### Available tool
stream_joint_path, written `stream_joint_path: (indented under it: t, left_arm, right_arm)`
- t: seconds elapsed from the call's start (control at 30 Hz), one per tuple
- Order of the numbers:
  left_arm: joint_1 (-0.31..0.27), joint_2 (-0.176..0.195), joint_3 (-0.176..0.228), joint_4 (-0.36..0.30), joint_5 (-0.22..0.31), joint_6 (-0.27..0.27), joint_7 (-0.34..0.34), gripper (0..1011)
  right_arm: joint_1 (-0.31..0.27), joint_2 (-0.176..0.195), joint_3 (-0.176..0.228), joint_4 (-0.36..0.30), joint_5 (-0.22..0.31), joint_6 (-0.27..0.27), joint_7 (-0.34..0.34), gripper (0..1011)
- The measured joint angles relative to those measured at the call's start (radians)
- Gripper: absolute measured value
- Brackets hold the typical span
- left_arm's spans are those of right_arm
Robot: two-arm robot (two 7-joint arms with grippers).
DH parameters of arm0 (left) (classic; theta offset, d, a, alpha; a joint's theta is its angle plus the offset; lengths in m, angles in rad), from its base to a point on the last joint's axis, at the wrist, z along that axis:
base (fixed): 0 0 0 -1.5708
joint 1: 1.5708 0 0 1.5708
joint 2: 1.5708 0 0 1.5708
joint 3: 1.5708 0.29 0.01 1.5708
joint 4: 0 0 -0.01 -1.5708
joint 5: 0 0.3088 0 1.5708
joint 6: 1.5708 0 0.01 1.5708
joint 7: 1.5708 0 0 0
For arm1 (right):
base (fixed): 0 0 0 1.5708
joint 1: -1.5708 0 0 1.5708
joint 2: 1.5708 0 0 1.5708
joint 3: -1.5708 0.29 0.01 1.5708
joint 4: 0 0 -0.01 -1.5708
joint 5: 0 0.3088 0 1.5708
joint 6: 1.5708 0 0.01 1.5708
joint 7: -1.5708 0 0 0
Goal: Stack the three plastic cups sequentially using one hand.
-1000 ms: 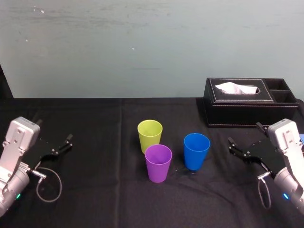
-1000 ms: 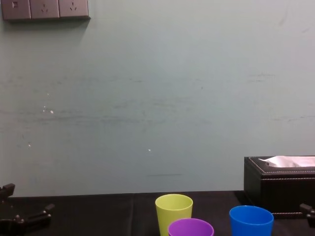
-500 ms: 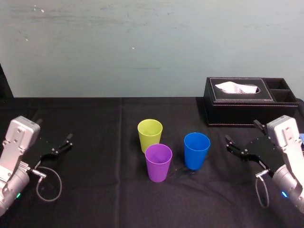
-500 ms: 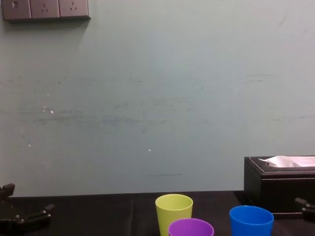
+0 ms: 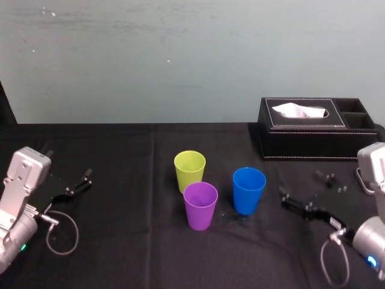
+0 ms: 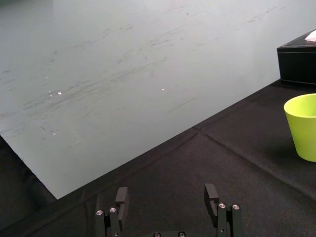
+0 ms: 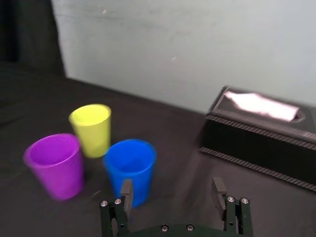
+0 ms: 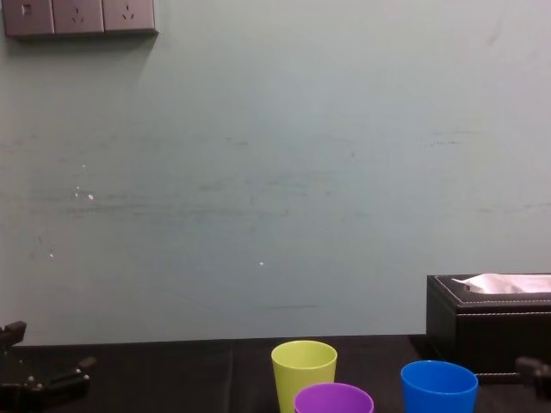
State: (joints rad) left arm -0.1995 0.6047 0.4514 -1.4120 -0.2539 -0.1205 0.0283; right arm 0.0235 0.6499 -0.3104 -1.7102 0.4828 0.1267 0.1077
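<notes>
We log counter (image 5: 120, 180), black tissue box (image 5: 313, 141) back right | right tool (image 7: 172, 187) fingers apart, low beside blue cup (image 5: 249, 191) | left tool (image 6: 166, 192) fingers apart, parked far left | yellow-green cup (image 5: 189, 170), purple cup (image 5: 200, 206), blue cup upright, unstacked, mid-counter.

Soft, even, moderately bright light — shadows faint and diffuse.

Head view looks down on black tabletop (image 5: 120, 156); lower chest view looks level; both share yellow-green tapered plastic cup (image 5: 189, 170).
</notes>
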Motion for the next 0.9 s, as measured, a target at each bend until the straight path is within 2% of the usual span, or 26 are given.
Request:
stream_joint_path:
  t: [0.23,0.37,0.67,0.9]
  left_arm:
    - [0.0,0.0,0.0,0.0,0.0,0.0,0.0,1000]
    - [0.0,0.0,0.0,0.0,0.0,0.0,0.0,1000]
    - [0.0,0.0,0.0,0.0,0.0,0.0,0.0,1000]
    - [0.0,0.0,0.0,0.0,0.0,0.0,0.0,1000]
  right_arm:
    - [-0.035,0.007,0.004,-0.064,0.047,0.136,0.041,1003]
    - [-0.035,-0.009,-0.005,-0.064,0.054,0.176,0.055,1003]
    - [-0.012,-0.065,-0.03,-0.022,0.034,0.225,0.059,1003]
    - [0.013,-0.102,-0.043,0.014,-0.002,0.215,0.064,1003]
